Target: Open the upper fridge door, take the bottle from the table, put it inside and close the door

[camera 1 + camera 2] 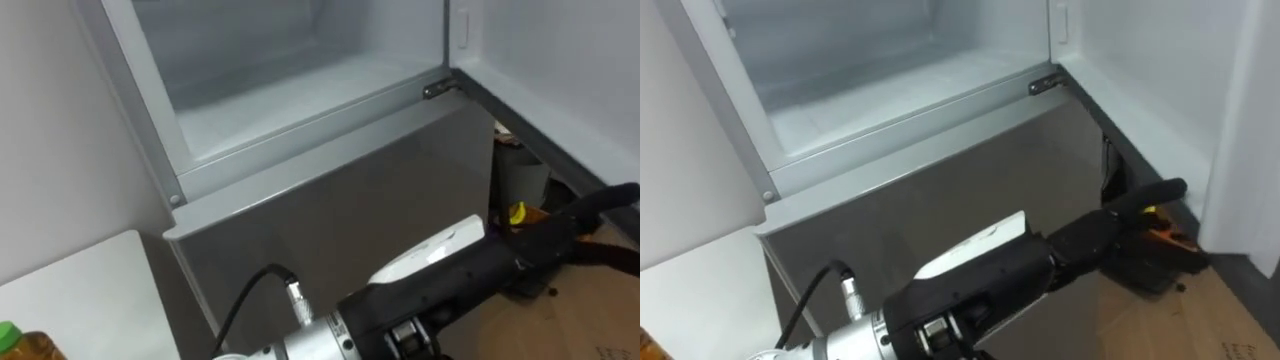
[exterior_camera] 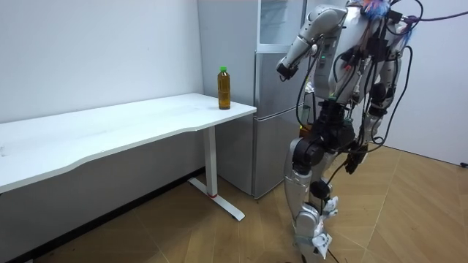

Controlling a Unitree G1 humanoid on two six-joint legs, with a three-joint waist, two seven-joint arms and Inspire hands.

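bottle (image 2: 224, 88) upright on white table (image 2: 110, 131).

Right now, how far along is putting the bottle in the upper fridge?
Done: the upper fridge stands open. In hand: nothing yet; the left hand stretches across the lower fridge door, with no bottle in it. Left: the bottle stands on the corner of the white table, to be picked up and set inside.

Left arm raised, reaching forward — left hand (image 1: 575, 218) outstretched, holding nothing
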